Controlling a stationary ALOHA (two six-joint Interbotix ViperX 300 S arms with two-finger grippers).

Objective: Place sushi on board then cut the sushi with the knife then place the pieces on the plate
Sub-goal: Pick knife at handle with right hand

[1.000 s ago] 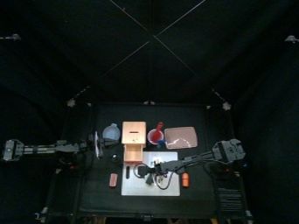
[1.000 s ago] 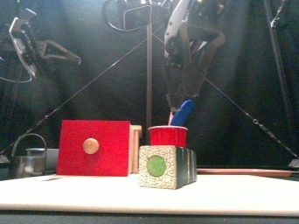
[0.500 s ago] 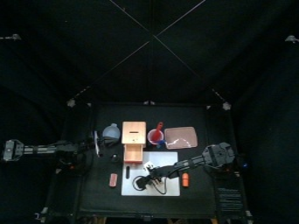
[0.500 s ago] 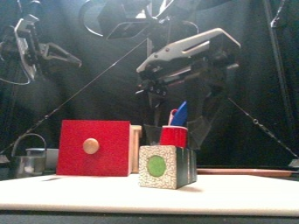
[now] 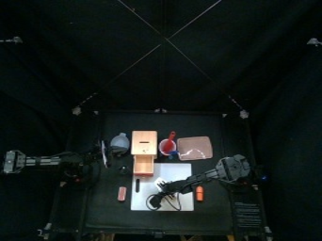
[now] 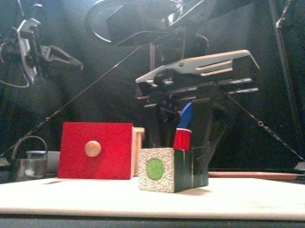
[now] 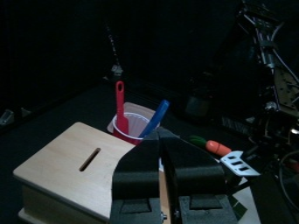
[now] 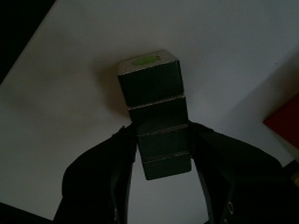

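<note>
At the near edge of the black worktop (image 5: 107,218) lies the white cutting board (image 5: 183,170). The toy sushi roll of dark green blocks (image 8: 155,92) rests on it in one length, with a green-and-white end facing the front. The right gripper (image 8: 160,134) hung high above the cutting board a second ago and has since come down and toward the front. Its jaws now sit against both sides of the roll's middle blocks, clamped on it as far as we can see. We judge the first step done, and we take this hold as steadying or squaring the roll for cutting; no piece has come apart.

Just left of the board rests a small orange-red toy food (image 5: 122,193). Farther back stand the pale wooden box with the red drawer front (image 6: 98,151) and the red plastic cup (image 5: 168,144) holding the blue toy knife (image 6: 185,114). To their right is the flat pink tray (image 5: 198,148), bare. The left gripper (image 7: 162,144) hovers at the left near the box, unchanged, with its jaws together and holding nothing, so the knife has yet to be fetched.
</note>
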